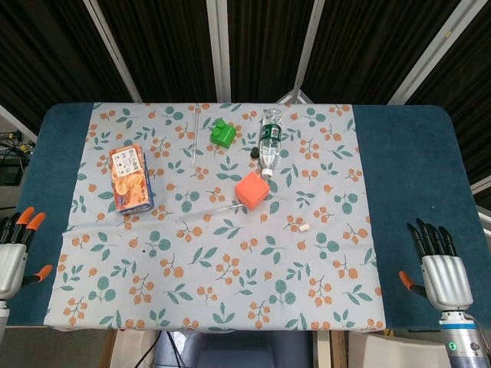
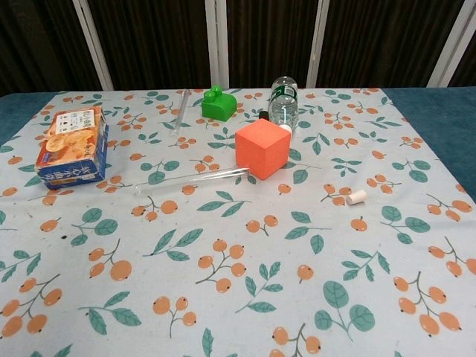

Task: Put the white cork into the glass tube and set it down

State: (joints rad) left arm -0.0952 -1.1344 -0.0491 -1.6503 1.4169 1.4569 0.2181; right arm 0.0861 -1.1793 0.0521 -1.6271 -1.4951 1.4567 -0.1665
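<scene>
A small white cork (image 1: 304, 227) (image 2: 355, 197) lies on the floral cloth right of centre. A clear glass tube (image 1: 209, 211) (image 2: 190, 180) lies flat on the cloth, one end against the orange cube (image 1: 252, 190) (image 2: 262, 149). My left hand (image 1: 14, 257) sits at the table's front left edge, fingers apart, holding nothing. Over at the front right edge is my right hand (image 1: 439, 271), likewise spread and empty. Both hands are far from cork and tube. The chest view shows neither hand.
A snack box (image 1: 130, 178) (image 2: 71, 145) lies at the left. A green block (image 1: 222, 134) (image 2: 219, 103) and a plastic bottle (image 1: 269, 138) (image 2: 283, 103) sit at the back, with a second thin tube (image 1: 196, 135) (image 2: 180, 109) beside the green block.
</scene>
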